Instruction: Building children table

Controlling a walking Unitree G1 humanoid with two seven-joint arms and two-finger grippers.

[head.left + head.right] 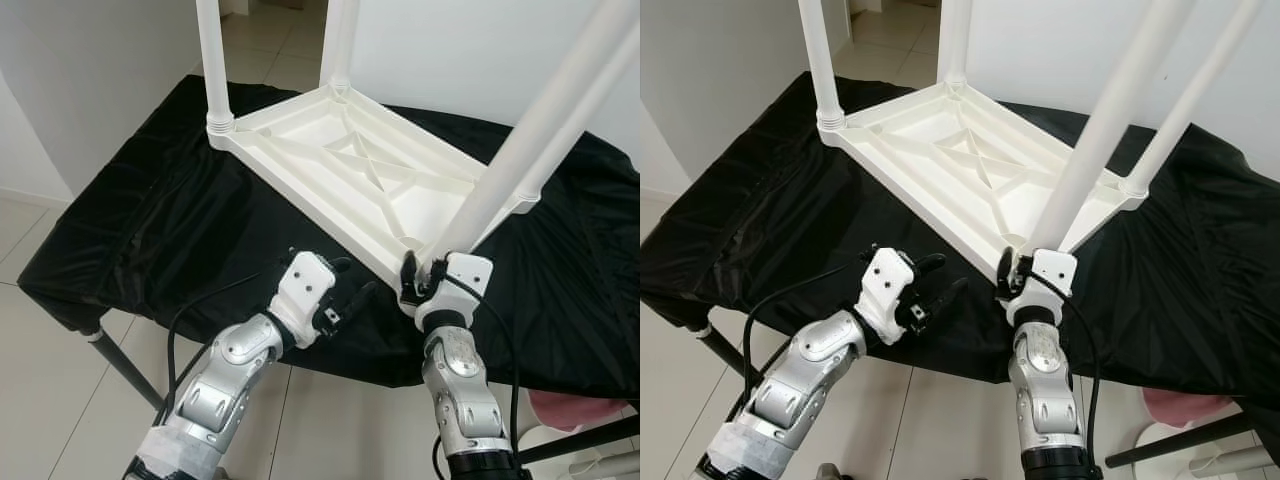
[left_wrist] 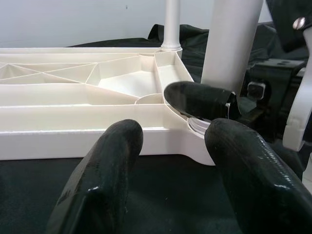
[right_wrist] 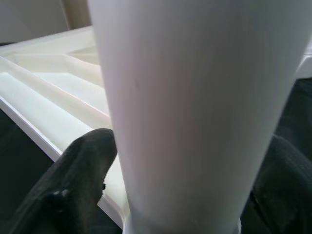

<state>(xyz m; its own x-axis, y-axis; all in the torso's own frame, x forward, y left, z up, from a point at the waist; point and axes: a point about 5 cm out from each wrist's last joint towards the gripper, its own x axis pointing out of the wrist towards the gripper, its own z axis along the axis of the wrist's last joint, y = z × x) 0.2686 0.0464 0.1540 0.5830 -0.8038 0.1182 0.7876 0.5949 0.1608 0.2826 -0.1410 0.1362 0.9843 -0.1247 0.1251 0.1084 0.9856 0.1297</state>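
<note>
Seating legs: last one going in, I judge.
Bench (image 1: 150,240): black-draped.
Tabletop (image 1: 350,170): inverted, mid-bench.
Near-corner leg (image 1: 540,130): leaning.
Right tool (image 1: 425,278): clamped on its base.
Left tool (image 1: 350,300): fingers apart, beside near edge.
Next: straighten, press down.

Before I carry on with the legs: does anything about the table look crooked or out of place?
Nothing looks damaged or spilled. The white tabletop lies upside down on the black cloth, all four legs in its corner sockets. The right tool clasps the base of the nearest leg; that leg seems to slant, possibly just camera perspective.
</note>
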